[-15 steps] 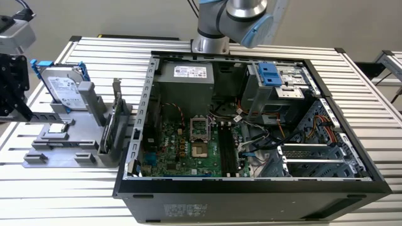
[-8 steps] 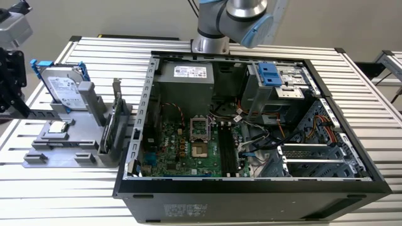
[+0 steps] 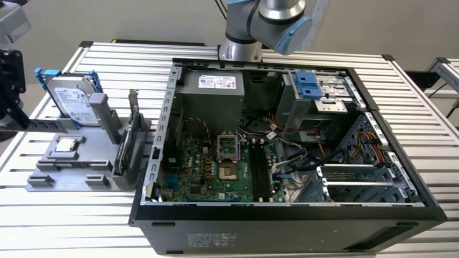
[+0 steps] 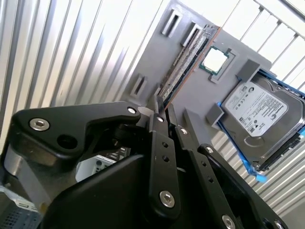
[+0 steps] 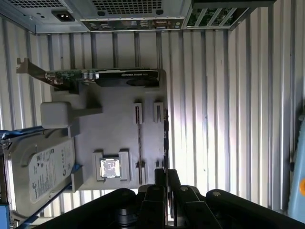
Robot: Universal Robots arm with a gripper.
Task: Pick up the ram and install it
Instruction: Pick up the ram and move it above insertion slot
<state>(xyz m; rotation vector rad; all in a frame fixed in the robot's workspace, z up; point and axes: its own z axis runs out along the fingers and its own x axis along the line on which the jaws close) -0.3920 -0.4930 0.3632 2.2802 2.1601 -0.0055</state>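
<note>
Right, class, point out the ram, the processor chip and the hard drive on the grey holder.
ram (image 4: 187, 59): second wrist view, middle of its long side.
processor chip (image 4: 214, 59): second wrist view, centre of its silver lid.
hard drive (image 4: 257, 112): second wrist view, middle of its labelled face.

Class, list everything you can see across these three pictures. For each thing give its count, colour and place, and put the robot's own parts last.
table: one, silver, slatted, under everything
computer case: one, black, open, on the table at the exterior view's right
circuit board: one, green, inside the case
holder: one, grey, on the table beside the case
hard drive: one, silver with a blue bracket, standing on the holder
processor chip: one, silver, square, in a recess of the holder
graphics card: one, black, on the holder's side nearest the case
ram: one, dark green, on edge in the holder beside the chip
robot arm: one, silver and blue, behind the case
gripper: one, black, over the holder near the ram's end
</note>
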